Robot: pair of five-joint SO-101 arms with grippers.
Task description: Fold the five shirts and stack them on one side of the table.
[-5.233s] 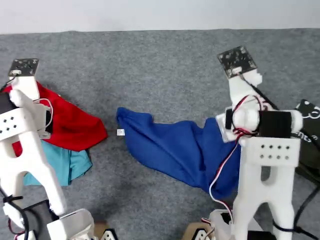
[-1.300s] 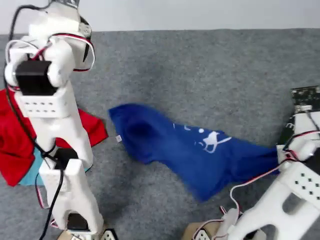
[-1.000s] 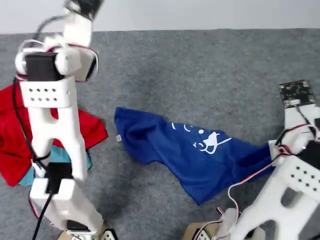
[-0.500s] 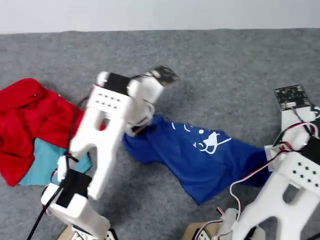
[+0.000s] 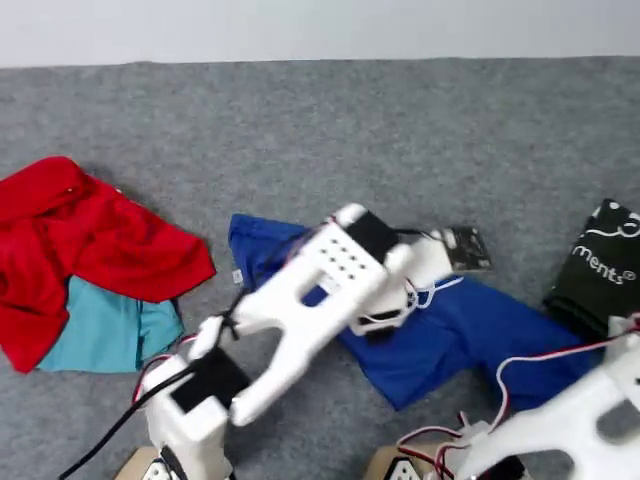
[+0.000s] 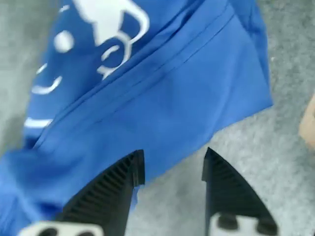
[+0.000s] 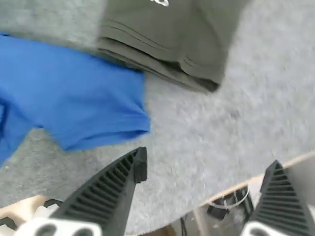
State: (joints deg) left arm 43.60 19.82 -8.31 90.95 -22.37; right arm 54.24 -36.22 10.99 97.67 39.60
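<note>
A blue shirt (image 5: 470, 322) with white print lies spread and rumpled in the middle. To its left a crumpled red shirt (image 5: 95, 235) overlaps a teal shirt (image 5: 100, 330) — flat beneath. A dark green shirt (image 5: 600, 268) lies folded at the far right — just beside the blue one's edge.

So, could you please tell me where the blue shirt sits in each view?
High view: the blue shirt lies mid-table, between the red shirt and the dark green shirt.
Left wrist view: the blue shirt, printed front showing, lies just beyond the open left gripper.
Right wrist view: its edge lies beyond the open right gripper, beside the dark green shirt.
Shared landmark: the grey table cover beneath it.
</note>
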